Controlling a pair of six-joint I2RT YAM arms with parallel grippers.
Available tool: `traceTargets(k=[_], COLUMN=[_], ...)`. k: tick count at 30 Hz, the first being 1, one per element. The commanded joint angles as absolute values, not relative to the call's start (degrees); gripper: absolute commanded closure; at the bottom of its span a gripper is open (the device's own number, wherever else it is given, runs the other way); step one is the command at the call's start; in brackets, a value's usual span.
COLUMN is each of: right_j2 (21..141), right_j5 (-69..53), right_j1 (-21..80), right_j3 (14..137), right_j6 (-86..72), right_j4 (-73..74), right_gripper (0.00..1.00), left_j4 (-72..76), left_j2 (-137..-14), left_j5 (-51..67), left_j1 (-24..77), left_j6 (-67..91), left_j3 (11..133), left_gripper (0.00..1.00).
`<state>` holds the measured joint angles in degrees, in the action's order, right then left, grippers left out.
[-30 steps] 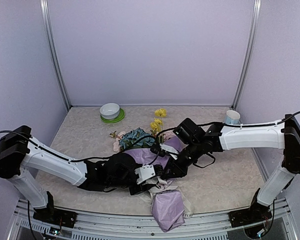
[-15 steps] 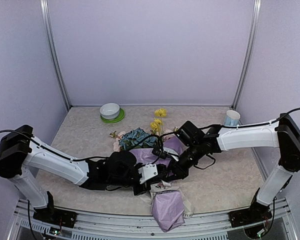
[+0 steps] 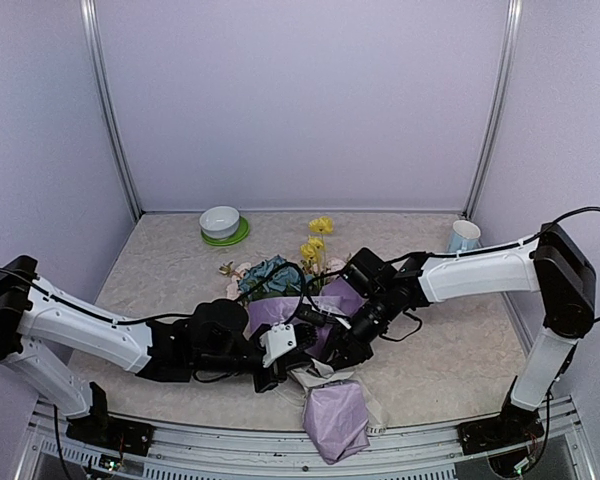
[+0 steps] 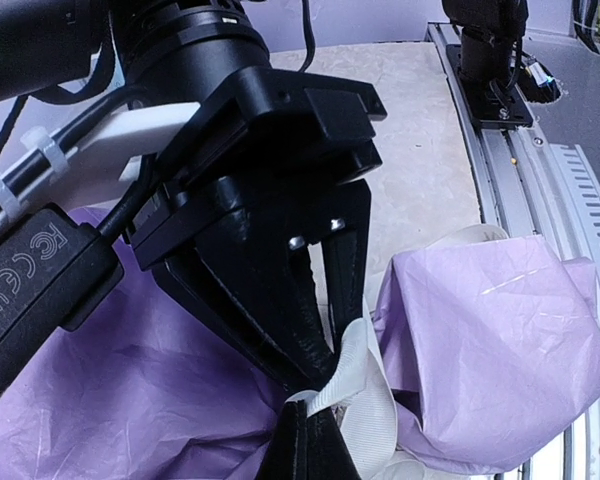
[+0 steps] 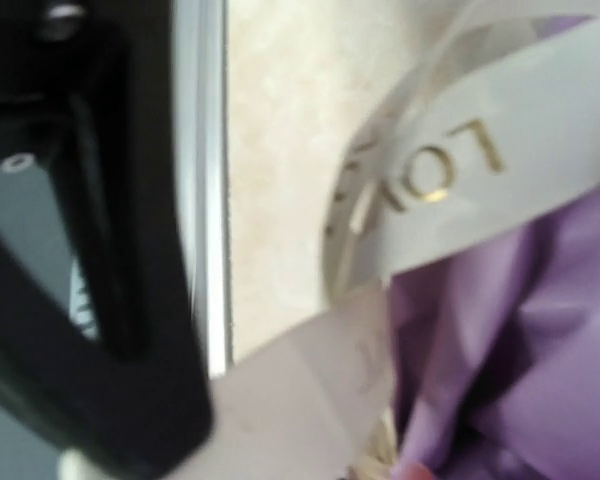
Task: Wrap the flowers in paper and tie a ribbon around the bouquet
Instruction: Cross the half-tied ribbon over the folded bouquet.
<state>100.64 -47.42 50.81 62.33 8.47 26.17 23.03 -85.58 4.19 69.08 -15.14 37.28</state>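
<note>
At the bouquet (image 3: 332, 412) neck, the left gripper (image 4: 308, 445) is clamped on the ribbon (image 4: 365, 420); I cannot tell the right gripper's (image 4: 335, 345) hold. Tying step, probably: next, draw it taut.

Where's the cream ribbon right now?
In the left wrist view the ribbon loops over the lilac paper near the table's front edge, pinched in the shut left gripper right beneath the tips of the right gripper.

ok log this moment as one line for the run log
step: ribbon tie | left fingers: shut on ribbon | right fingers: at ribbon, grip unclear | paper: bundled round flowers
</note>
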Motion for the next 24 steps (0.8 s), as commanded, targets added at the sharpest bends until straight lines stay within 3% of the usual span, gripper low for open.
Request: traceTargets(k=[1,11,24], right_j2=[101.3,106.7,107.3], right_j5=[-49.0,-48.0,-46.4], right_j1=[52.2,53.8,55.0], right_j3=[64.6,68.9,69.5], right_j6=[10.9,14.5,18.7], right_j4=[26.2,30.1,37.4], right_gripper=[0.81,0.76,0.63], left_j4=[24.2,23.5,21.6], left_j2=[-85.6,-84.9,-85.8], left_j5=[6.1,6.0,6.9], left_j1=[69.3,69.9,70.1], left_j6=[-12.8,-12.1,-12.0], left_j3=[36.2,34.5,33.8], left_gripper=[1.0,0.99,0.97])
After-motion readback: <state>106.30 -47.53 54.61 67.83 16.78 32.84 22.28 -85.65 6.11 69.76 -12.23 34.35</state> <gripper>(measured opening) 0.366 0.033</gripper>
